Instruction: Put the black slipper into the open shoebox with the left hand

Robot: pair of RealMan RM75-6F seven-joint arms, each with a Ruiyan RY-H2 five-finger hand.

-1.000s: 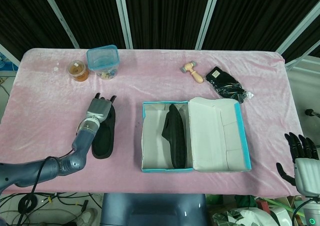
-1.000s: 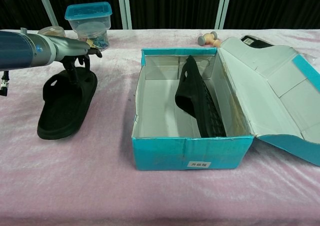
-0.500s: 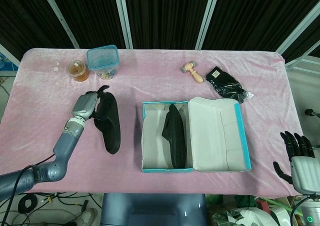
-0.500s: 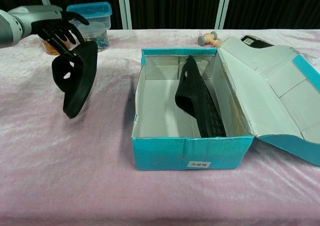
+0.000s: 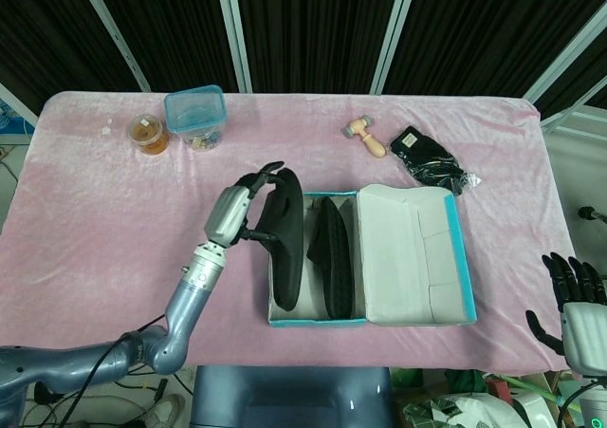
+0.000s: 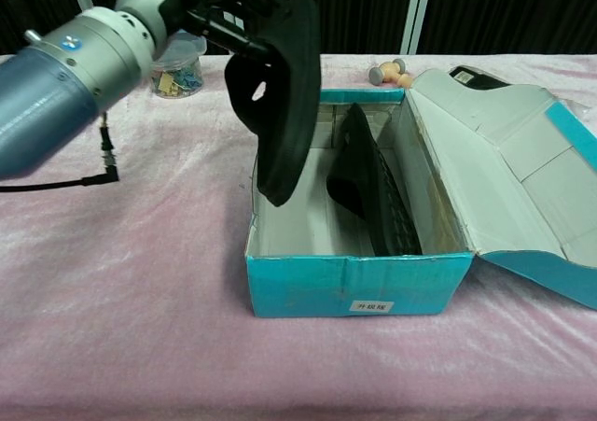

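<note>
My left hand (image 5: pixel 248 200) (image 6: pixel 216 6) grips a black slipper (image 5: pixel 287 243) (image 6: pixel 284 94) by its strap end. The slipper hangs on edge, sole facing right, above the left half of the open teal shoebox (image 5: pixel 275 257) (image 6: pixel 354 286). A second black slipper (image 5: pixel 331 257) (image 6: pixel 373 183) leans on its side inside the box toward the right. The box lid (image 5: pixel 413 252) (image 6: pixel 508 164) lies folded open to the right. My right hand (image 5: pixel 572 300) hangs off the table's right front corner, fingers apart and holding nothing.
A blue-lidded plastic tub (image 5: pixel 196 117) (image 6: pixel 177 62) and a small jar (image 5: pixel 149 133) stand at the back left. A small wooden mallet (image 5: pixel 366 136) (image 6: pixel 390 71) and a black bag (image 5: pixel 430 159) lie behind the box. Pink cloth covers the table (image 5: pixel 95 219).
My left hand has carried the slipper from the table's left side, lifted it and swung it right, so it now hangs over the box's left half. The right hand barely moved.
</note>
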